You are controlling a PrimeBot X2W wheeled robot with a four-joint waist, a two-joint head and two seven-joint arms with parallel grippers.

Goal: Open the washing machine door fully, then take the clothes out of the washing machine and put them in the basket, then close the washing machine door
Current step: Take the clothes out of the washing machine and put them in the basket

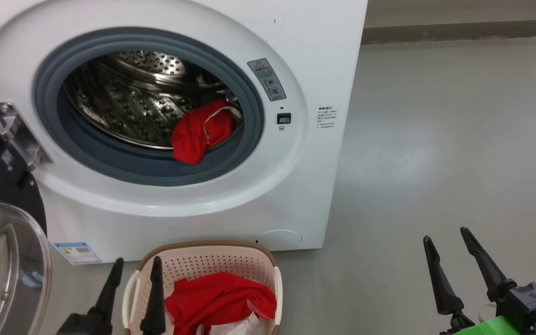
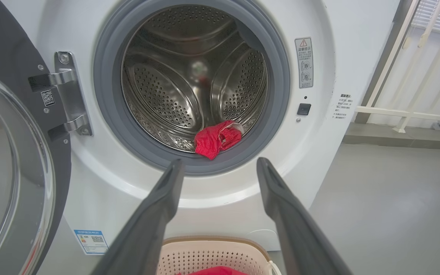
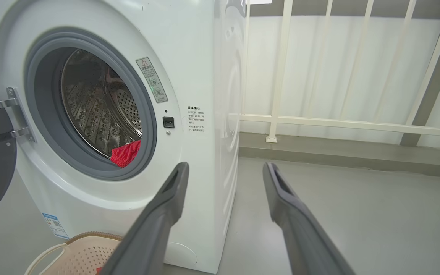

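Note:
The washing machine point(image 1: 296, 56) stands with its door point(image 1: 3, 242) swung wide open on the left hinge. A red garment with white trim point(image 1: 200, 131) lies at the drum's front lip, draped onto the grey rubber ring point(image 2: 217, 139) point(image 3: 126, 152). The basket point(image 1: 203, 260) sits on the floor below the opening and holds more red and white clothes point(image 1: 221, 298). My left gripper point(image 1: 135, 274) hovers open and empty over the basket's left rim point(image 2: 220, 170). Open and empty too, my right gripper point(image 1: 449, 242) hangs over bare floor to the machine's right point(image 3: 225, 172).
The black-rimmed door point(image 2: 10, 160) with its glass bowl juts out at the left. A white railing point(image 3: 281, 76) and a low step run behind the machine on the right. Grey floor point(image 1: 435, 163) stretches to the right of the machine.

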